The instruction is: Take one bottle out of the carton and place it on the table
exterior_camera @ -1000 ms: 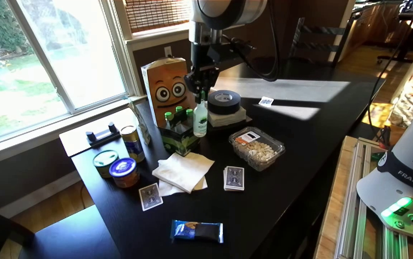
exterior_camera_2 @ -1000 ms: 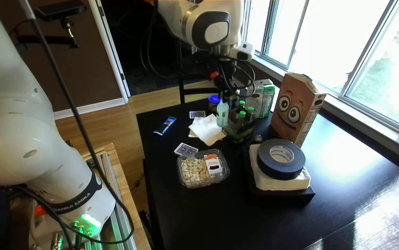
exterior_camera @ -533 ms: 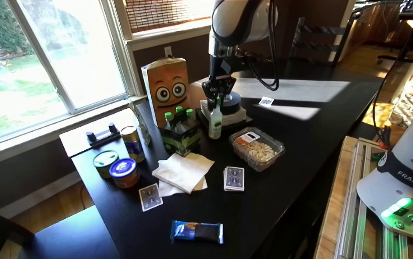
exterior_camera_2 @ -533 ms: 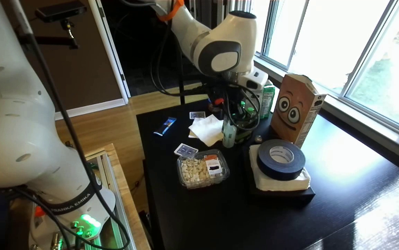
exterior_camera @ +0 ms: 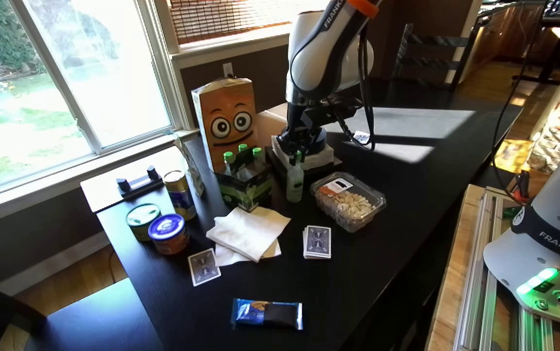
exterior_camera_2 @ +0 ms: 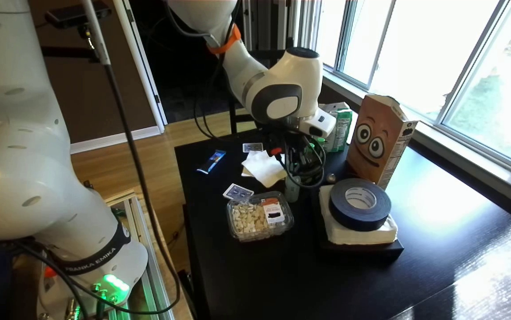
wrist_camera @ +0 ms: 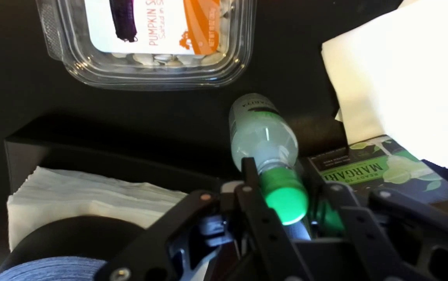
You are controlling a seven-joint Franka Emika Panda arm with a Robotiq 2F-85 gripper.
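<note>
Table [exterior_camera_2: 255,275] first, dark and crowded, so landing room matters. Carton [exterior_camera: 233,192] next, three more bottles [exterior_camera: 228,157] packed inside, which likely explains the grip from above. Tub [exterior_camera_2: 274,213] sits across from it, and the gap between the two looks like the chosen spot. Over that gap hangs the gripper [wrist_camera: 280,168], fingers only slightly apart, and it has hold of the bottle [wrist_camera: 264,140]! That bottle is nearly upright, just below the fingertips, apart from the carton, near the tub; base contact I can't call. Smallest of all: the green cap [wrist_camera: 286,199], right between the fingers.
</note>
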